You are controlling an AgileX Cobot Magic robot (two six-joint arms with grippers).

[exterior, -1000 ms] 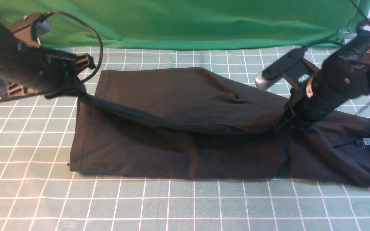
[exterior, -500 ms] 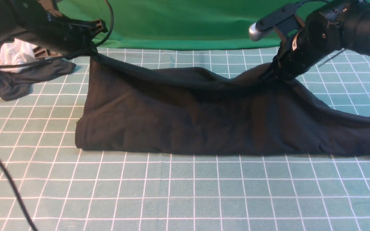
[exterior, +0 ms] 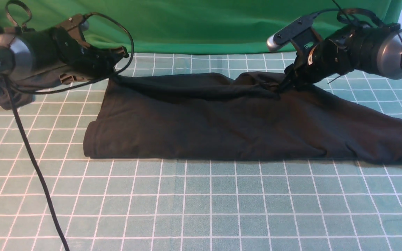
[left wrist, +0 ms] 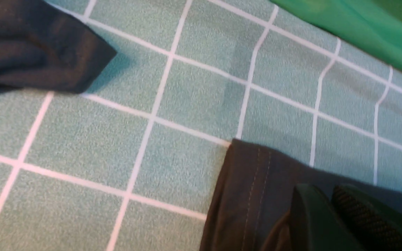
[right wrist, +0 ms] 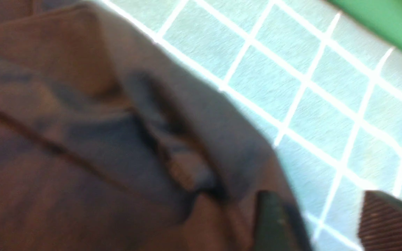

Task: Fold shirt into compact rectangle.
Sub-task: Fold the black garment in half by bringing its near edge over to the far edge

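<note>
Two grips differ: left fingers (left wrist: 312, 219) pinch the shirt (exterior: 204, 118) hem, right fingers (right wrist: 389, 223) apart (dark garment (left wrist: 30, 45) nearby).

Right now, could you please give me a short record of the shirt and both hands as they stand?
shirt: black, folded into a long band, lying on the green grid mat
left hand: shut on the shirt's hemmed corner
right hand: open, beside the shirt's far edge, gripping nothing
dark garment: lies apart from the shirt, near the left hand
</note>
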